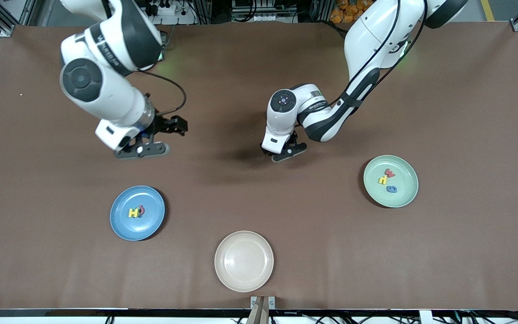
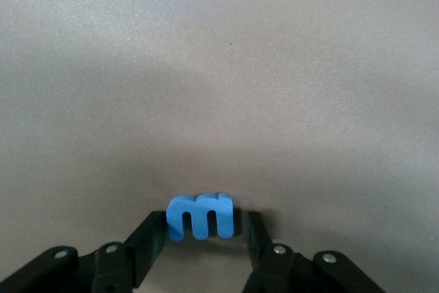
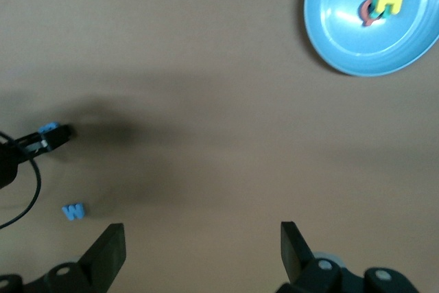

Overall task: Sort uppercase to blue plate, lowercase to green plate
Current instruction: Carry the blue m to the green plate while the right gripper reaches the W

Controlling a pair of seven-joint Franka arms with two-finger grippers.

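The left hand (image 2: 206, 238) is closing on a small blue letter (image 2: 200, 215), an m or w shape, across its outer edges so the humps stick out past the fingertips. It is down at the desk (image 1: 466, 99) near the middle. Taking the letter by its edges looks sensible: the piece is thin and lies face up, so the edges are what the fingers can reach.

The green plate (image 1: 409, 191) lies well off from this hand, toward the left arm's end of the desk, and that is where a lowercase letter belongs. It already carries a red w (image 1: 390, 173), a yellow letter (image 1: 382, 180) and a blue rounded letter (image 1: 392, 189), clustered near its centre and close to touching.

The right hand (image 1: 160, 137) hangs over empty desk with its fingers spread wide and nothing between them; this arm is moving. The blue plate (image 1: 122, 225) sits below it in the front view and holds a yellow H (image 1: 133, 212) with a red letter (image 1: 141, 209) and a dark teal one (image 3: 374, 10) overlapping it. In the right wrist view another small blue letter (image 3: 73, 211) lies flat on the desk, near the left hand; the left arm hides it from the front.

A cream plate (image 1: 263, 274), empty, lies nearest the front camera. The letters look like soft matte foam with rounded edges; all three plates are round, smooth, slightly glossy, with shallow rims. The desk cover is a dull brown sheet.
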